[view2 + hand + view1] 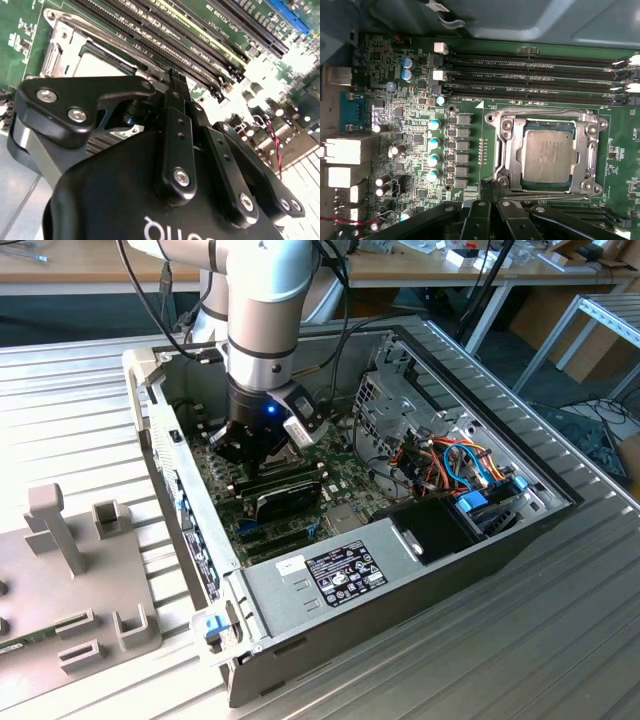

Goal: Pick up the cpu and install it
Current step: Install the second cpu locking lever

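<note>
The cpu, a silver-grey square chip, lies flat in the socket, ringed by the metal frame on the green motherboard. In the second wrist view a pale corner of the cpu shows past the black gripper body. My gripper hangs just beside the socket's edge with its black fingers pressed together and nothing between them. In the exterior view the gripper reaches down into the open computer case over the board.
Long memory slots run along two opposite sides of the socket; capacitors and rear ports stand on another. The case holds a power supply, a drive cage and bundled cables. A grey fixture stands on the exterior view's left.
</note>
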You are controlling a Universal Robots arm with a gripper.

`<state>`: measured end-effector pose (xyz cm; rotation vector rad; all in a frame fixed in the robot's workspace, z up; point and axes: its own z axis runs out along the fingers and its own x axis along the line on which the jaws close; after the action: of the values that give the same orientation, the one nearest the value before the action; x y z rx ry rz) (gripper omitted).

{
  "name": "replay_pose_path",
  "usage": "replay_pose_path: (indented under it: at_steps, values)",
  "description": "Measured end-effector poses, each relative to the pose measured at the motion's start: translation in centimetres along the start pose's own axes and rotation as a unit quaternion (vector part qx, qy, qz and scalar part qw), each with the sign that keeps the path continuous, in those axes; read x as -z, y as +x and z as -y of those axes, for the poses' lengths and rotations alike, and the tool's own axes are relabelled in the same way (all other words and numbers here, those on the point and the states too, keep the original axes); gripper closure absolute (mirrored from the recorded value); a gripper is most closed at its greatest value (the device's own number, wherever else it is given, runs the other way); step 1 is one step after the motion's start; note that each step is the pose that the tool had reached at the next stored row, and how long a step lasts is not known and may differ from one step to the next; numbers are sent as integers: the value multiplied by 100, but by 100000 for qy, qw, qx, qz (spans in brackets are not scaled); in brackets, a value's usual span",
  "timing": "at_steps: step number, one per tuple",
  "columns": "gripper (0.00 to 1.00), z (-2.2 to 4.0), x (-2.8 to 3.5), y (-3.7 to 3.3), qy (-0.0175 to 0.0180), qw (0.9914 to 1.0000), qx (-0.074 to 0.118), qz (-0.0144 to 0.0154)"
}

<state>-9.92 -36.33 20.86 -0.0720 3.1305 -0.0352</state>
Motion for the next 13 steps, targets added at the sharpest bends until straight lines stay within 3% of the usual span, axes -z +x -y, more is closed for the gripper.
replay_pose_path:
  at_steps: [2,9,12,13]
  values:
    - [89,1,114,-1,68,100000,0,-2]
    - [89,5,372,-4,189,100000,-1,-9]
    - [89,8,601,-6,427,99999,5,-15]
    - [89,8,634,-6,480,99999,4,-19]
